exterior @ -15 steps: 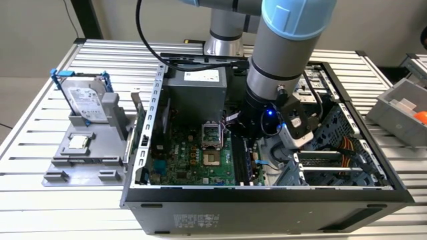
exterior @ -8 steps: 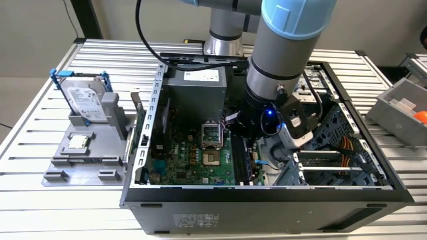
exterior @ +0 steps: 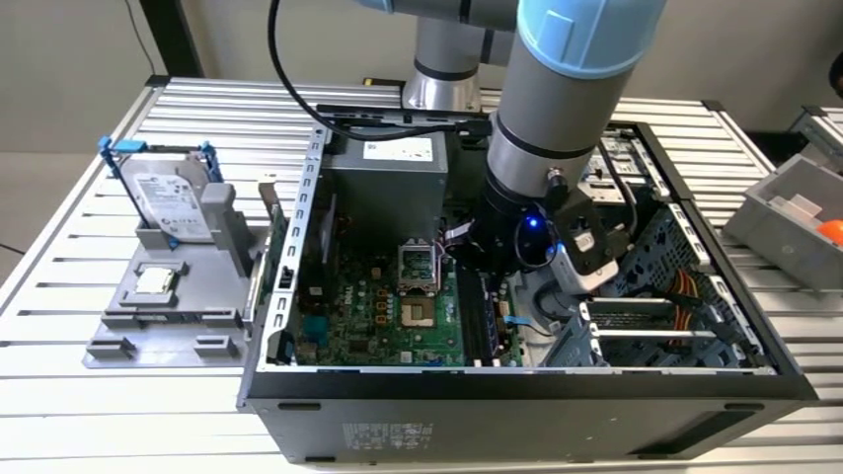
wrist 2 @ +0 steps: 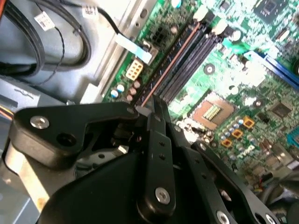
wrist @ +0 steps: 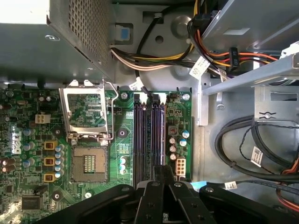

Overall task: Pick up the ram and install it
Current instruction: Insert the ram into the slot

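The gripper [wrist 2: 152, 105] sits low inside the case [exterior: 527, 395], right over the slots [wrist: 149, 140] beside the socket [wrist: 88, 163]; its fingers are pinched narrow on the ram [wrist 2: 166, 70], which stands edge-on in a slot

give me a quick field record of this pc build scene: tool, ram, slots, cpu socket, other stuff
tool: low inside the open computer case, directly over the memory slots
ram: thin stick seen edge-on, standing along one of the slots, running up from the tool's tip
memory slots: long, black, parallel, beside the socket
cpu socket: empty, its metal latch frame flipped open
outside the case: hard drive in a grey holder on the exterior view's left
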{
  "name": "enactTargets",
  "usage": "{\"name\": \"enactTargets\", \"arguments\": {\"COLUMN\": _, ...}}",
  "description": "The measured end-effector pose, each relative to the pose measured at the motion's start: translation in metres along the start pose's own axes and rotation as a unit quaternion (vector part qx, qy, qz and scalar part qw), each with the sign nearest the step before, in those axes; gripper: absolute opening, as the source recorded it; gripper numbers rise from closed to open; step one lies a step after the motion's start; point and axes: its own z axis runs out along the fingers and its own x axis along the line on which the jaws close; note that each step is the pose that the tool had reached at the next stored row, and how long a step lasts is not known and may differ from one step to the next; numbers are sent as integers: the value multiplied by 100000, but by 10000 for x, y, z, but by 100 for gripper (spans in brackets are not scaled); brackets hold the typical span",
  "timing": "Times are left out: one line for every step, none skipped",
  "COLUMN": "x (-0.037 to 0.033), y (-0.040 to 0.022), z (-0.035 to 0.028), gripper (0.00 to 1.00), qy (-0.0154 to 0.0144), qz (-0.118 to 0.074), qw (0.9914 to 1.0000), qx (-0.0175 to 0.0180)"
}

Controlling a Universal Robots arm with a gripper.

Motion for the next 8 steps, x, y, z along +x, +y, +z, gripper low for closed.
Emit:
{"name": "enactTargets", "arguments": {"x": 0, "y": 0, "z": 0, "gripper": 0, "qy": 12, "qz": 2, "qw": 100000, "qx": -7}}
{"name": "enactTargets", "arguments": {"x": 0, "y": 0, "z": 0, "gripper": 0, "qy": 29, "qz": 2, "qw": 100000, "qx": 3}}
{"name": "enactTargets", "arguments": {"x": 0, "y": 0, "z": 0, "gripper": 0, "qy": 39, "qz": 1, "qw": 100000, "qx": 0}}
{"name": "enactTargets", "arguments": {"x": 0, "y": 0, "z": 0, "gripper": 0, "qy": 54, "qz": 1, "qw": 100000, "qx": 1}}
{"name": "enactTargets", "arguments": {"x": 0, "y": 0, "z": 0, "gripper": 0, "qy": 58, "qz": 1, "qw": 100000, "qx": 0}}
{"name": "enactTargets", "arguments": {"x": 0, "y": 0, "z": 0, "gripper": 0, "qy": 61, "qz": -32, "qw": 100000, "qx": -1}}
{"name": "enactTargets", "arguments": {"x": 0, "y": 0, "z": 0, "gripper": 0, "qy": 69, "qz": -123, "qw": 100000, "qx": -2}}
{"name": "enactTargets", "arguments": {"x": 0, "y": 0, "z": 0, "gripper": 0, "qy": 76, "qz": -305, "qw": 100000, "qx": -9}}
